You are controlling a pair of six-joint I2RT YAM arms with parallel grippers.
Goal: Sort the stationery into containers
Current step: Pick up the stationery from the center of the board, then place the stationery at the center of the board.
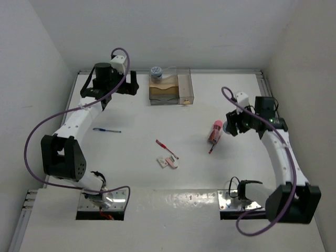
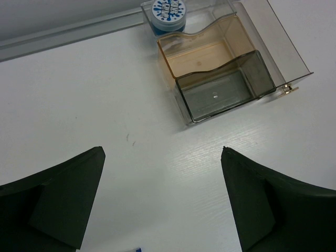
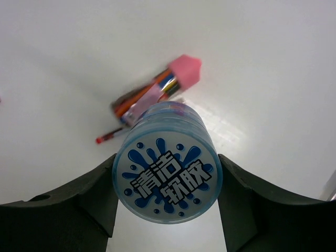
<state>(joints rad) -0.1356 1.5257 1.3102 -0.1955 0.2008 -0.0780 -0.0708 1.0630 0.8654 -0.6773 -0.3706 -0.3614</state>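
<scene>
The blue-patterned tub [image 3: 167, 181] is sitting closest, and the right claw [image 3: 167, 157] is pinching it by its sides, near the pink piece [image 3: 185, 68] on the right of the bench [image 1: 131, 157]. The organiser [image 1: 185, 90] is lying well away, toward the far left of that claw. The left claw [image 2: 163, 152], spread wide and holding nothing, is hovering much nearer it, so the carry is looking long.

Left arm stretched far; left gripper [image 2: 163, 157] wide, empty. Right arm bent; right gripper [image 1: 231, 127] clamping blue tub [image 3: 167, 181].
</scene>
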